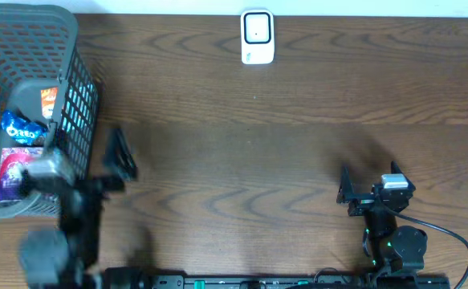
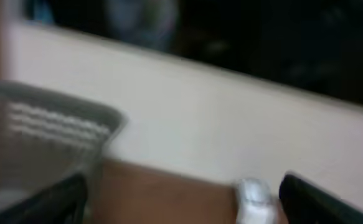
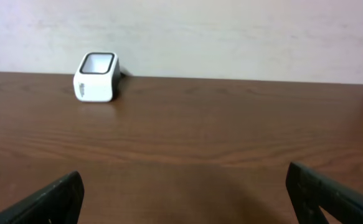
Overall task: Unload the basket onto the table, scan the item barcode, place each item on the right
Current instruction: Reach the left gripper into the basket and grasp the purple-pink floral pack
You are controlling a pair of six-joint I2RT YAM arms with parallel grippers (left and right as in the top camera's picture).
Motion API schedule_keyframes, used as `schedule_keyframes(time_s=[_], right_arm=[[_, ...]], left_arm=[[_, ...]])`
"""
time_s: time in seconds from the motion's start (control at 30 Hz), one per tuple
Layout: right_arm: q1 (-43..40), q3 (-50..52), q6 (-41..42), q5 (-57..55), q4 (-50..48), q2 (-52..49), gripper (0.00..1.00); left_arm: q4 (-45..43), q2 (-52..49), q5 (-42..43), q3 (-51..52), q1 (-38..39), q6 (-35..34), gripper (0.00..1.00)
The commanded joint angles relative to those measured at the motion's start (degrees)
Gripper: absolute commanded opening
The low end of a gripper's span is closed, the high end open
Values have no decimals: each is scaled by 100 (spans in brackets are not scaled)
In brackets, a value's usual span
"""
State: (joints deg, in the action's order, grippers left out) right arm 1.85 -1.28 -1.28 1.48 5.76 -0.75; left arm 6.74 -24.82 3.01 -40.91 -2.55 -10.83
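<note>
White scanner (image 1: 257,37) sits far back — left gripper (image 1: 121,154) (blurred, spread wide) beside basket (image 1: 85,104).

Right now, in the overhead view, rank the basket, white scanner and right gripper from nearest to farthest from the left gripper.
1. Basket, right beside the left gripper, on its left side.
2. White scanner, at the far edge, centre.
3. Right gripper, far over on the right side.

right arm (image 1: 378,210) black | wrist block (image 1: 396,185) silver | cable (image 1: 450,235) black | green LED (image 1: 388,244)
</note>
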Motion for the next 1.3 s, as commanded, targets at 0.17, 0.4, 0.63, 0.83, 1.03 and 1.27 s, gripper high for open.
schedule_keyframes(time_s=[0.17, 0.4, 0.63, 0.83, 1.03, 1.27], right_arm=[[-35, 26, 37, -50, -2, 11, 99], [-35, 26, 37, -52, -2, 11, 99], [-35, 26, 37, -52, -2, 11, 99], [-35, 26, 37, -50, -2, 11, 99], [-35, 26, 37, -50, -2, 11, 99], [-35, 26, 37, -52, -2, 11, 99]], left_arm=[[3305, -4422, -1574, -5160, -535, 634, 98], [4881, -6074, -885, -7182, -1814, 586, 98], [5469, -6660, -1086, -7042, -2494, -715, 98], [6251, -7366, -1222, -7042, -3244, -2568, 98], [6745, -8244, -1287, -6979, -3298, -2166, 84], [6931, -9165, -1320, -6710, -3239, -2905, 84]])
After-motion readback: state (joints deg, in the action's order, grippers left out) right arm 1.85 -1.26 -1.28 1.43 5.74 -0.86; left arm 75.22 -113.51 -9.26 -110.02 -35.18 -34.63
